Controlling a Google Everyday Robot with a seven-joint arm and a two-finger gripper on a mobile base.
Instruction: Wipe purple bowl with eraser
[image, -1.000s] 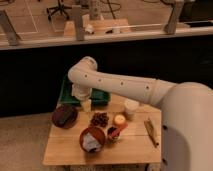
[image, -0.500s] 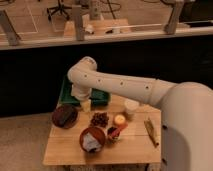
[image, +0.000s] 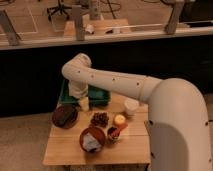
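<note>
Am hovering claw (image: 83, 103) over back left of counter (image: 65, 152), by green tray (image: 102, 95), jaws standing wide, I'm judging ready for eraser, which I cannot spot; purple bowl (image: 65, 116) sitting just beside claw at left edge, orange-red bowl (image: 92, 139) lying nearer front

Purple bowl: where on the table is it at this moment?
The purple bowl sits near the table's left edge in the camera view, in front of the green tray, with the gripper just to its right in the picture.
</note>
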